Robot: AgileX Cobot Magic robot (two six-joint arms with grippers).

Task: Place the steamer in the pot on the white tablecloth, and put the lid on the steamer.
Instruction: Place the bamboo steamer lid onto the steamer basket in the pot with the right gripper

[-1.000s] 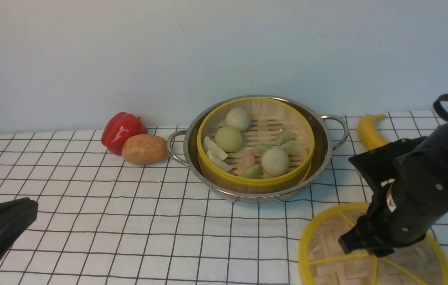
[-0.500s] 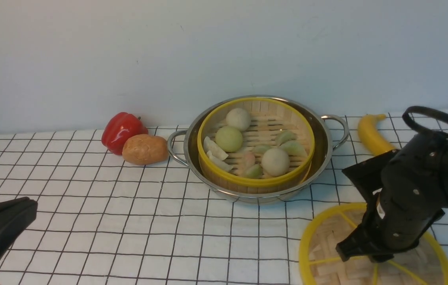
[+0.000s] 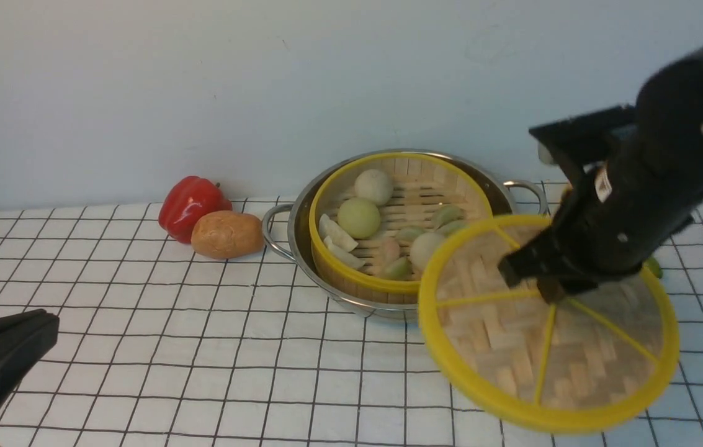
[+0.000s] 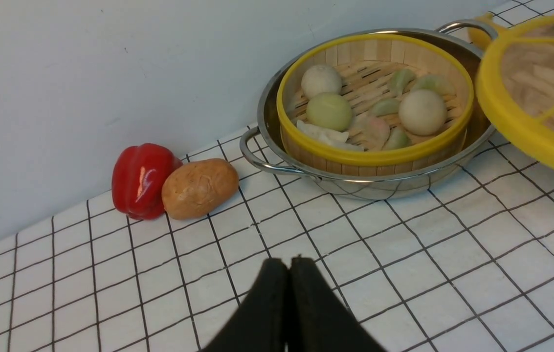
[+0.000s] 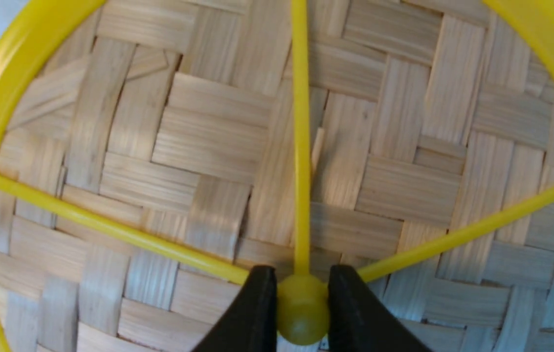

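In the front view, we see the white tablecloth point(image 3: 202, 347) spread over the worktop. The pot point(image 3: 351, 305) stands on it towards the back wall. The steamer point(image 3: 351, 280) sits inside the pot, open on top, with its buns and dumplings showing. The right end effector point(image 3: 543, 288) reaches down from the right and grips the lid point(image 3: 512, 347) at its centre. The lid is held clear of the cloth and tilted. In this view it overlaps the near right part of the pot and steamer. A red pepper point(image 3: 190, 205) and a potato point(image 3: 227, 234) lie touching each other just left of the pot's left handle. Part of the left arm point(image 3: 10, 344) shows low in the near left corner, well apart from the pot.

In the left wrist view, we see the left end effector point(image 4: 289, 261) closed, its two black fingers pressed together with nothing between them, above bare cloth. Beyond it the steamer point(image 4: 369, 157) rests in the pot point(image 4: 257, 161). The lid's yellow rim point(image 4: 516, 132) hangs beside the pot.

In the right wrist view, the woven lid point(image 5: 184, 146) fills the picture. The right end effector's fingers point(image 5: 257, 303) are clamped on either side of the yellow centre hub point(image 5: 302, 313), where the spokes meet.
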